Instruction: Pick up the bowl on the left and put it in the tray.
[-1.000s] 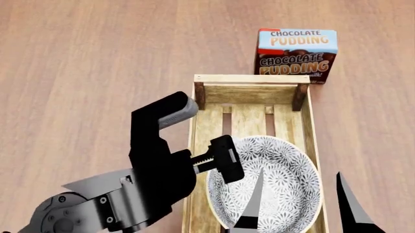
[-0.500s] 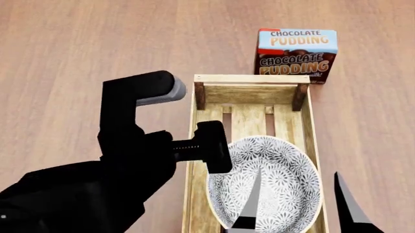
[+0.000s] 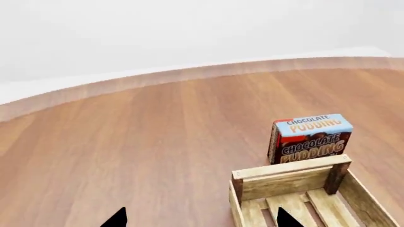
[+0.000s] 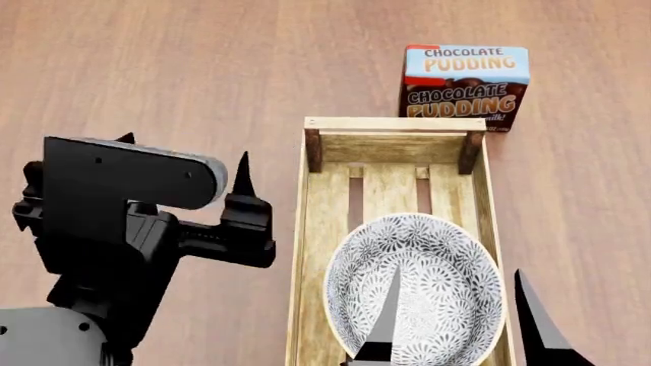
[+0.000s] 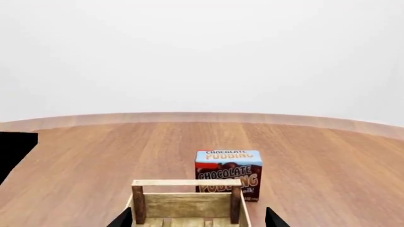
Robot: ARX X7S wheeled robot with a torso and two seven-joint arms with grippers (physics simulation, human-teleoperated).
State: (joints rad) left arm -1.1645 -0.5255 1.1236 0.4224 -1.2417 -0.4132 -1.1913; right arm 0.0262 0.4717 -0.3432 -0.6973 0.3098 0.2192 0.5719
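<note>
The bowl [image 4: 415,288] sits inside the tray [image 4: 315,191], in the half nearer the robot, filling the tray from one side wall to the other. The slatted floor of the far half of the tray is bare. Just beyond the tray's far end wall stands a chocolate pudding box [image 4: 465,85], upright, near the right corner post; whether it touches the wall cannot be told.

In the head view the left gripper [image 4: 183,164] is raised over the bench [image 4: 152,69] to the left of the tray, apart from the bowl and holding nothing. Its two dark fingertips point away from the robot with a wide gap between them. The left wrist view shows the same: two black tips at the picture's edge, far apart, with the far end of the tray [image 3: 290,182] and the pudding box [image 3: 309,137] beyond them.

The right gripper [image 4: 458,320] shows as two dark pointed fingers at the near edge of the head view, one over the bowl's inside and one off its right side, spread wide and gripping nothing. The right wrist view looks along the tray [image 5: 186,198] toward the pudding box [image 5: 228,172]
</note>
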